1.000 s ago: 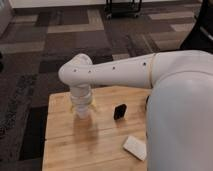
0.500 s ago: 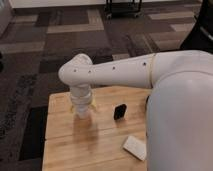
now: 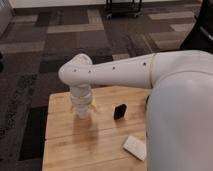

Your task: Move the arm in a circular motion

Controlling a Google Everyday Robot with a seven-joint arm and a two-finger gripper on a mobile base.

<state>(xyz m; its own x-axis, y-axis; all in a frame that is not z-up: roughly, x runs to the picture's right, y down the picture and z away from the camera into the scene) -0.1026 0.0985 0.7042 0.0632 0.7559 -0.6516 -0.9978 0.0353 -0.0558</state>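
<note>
The large glossy white arm (image 3: pixel 130 72) reaches from the right across the wooden table (image 3: pixel 95 145) to a rounded elbow (image 3: pixel 75 70) at the left. From the elbow a short segment points down to the yellowish-tan gripper (image 3: pixel 81 109), which hangs over the left part of the table, well above its surface. The arm's thick near segment fills the right side of the view and hides that part of the table.
A small black object (image 3: pixel 119 111) stands on the table right of the gripper. A flat white object (image 3: pixel 135 146) lies nearer the front. Patterned dark carpet surrounds the table. A black cart base (image 3: pixel 122 8) stands at the back.
The elbow and gripper have not shifted; the table objects have not moved.
</note>
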